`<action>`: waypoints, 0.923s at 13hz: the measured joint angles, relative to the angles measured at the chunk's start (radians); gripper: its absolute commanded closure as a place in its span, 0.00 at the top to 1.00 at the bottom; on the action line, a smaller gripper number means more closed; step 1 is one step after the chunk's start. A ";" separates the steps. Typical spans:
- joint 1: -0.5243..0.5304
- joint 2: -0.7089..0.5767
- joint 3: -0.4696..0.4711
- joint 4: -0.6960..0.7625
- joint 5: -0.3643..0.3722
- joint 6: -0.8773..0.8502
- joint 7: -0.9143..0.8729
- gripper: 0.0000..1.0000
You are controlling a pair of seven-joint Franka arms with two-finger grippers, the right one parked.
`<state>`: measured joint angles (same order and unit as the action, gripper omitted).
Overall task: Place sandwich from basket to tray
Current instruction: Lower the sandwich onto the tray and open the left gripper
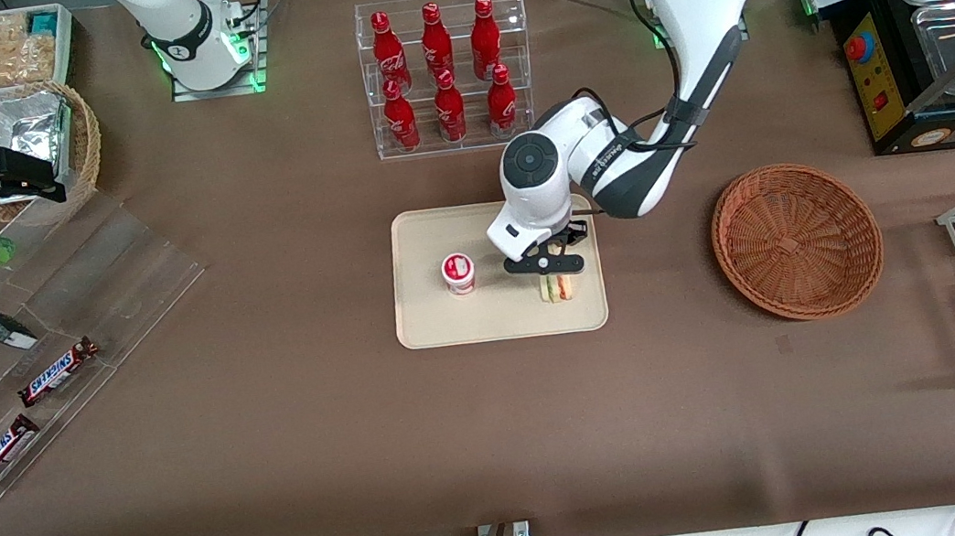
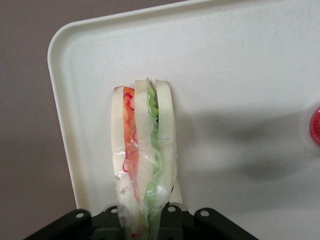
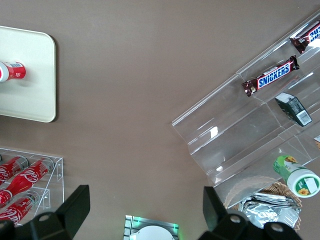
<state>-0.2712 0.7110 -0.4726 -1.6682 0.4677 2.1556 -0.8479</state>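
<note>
Already over the tray (image 1: 448,327), the gripper (image 1: 554,274) holds the sandwich (image 1: 558,288) with its fingers clamped on the narrow end of the wedge, as the wrist view shows the wrapped tip pinched between the black finger mounts. The sandwich (image 2: 144,150) stands on edge near the tray's corner closest to the basket (image 1: 797,240), its bread and filling layers upright. It seems to touch the tray (image 2: 240,75) or hang just above it; which of the 2 I cannot tell.

By my reading, the carry is finished and the step in hand is the release. The next move calls for parting the fingers and lifting straight up, so the clear wrap does not drag along. Standing on its thin edge, the sandwich may tip over once freed, and the tray's low rim is just beside it.

A small cup with a red and white lid (image 1: 459,272) also sits on the tray, apart from the sandwich, toward the parked arm's end. A clear rack of 6 red bottles (image 1: 442,70) stands farther from the front camera than the tray. The basket, now with nothing in it, lies well apart from the tray toward the working arm's end. Nothing stands in the way of a straight upward retreat.
</note>
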 measured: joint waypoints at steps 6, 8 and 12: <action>-0.001 0.000 0.004 0.005 0.003 0.000 -0.034 0.74; 0.000 0.000 0.005 0.009 0.003 0.000 -0.037 1.00; 0.008 -0.018 0.005 0.042 0.003 0.000 -0.047 1.00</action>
<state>-0.2636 0.6926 -0.4677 -1.6262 0.4710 2.1555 -0.8949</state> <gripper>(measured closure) 0.009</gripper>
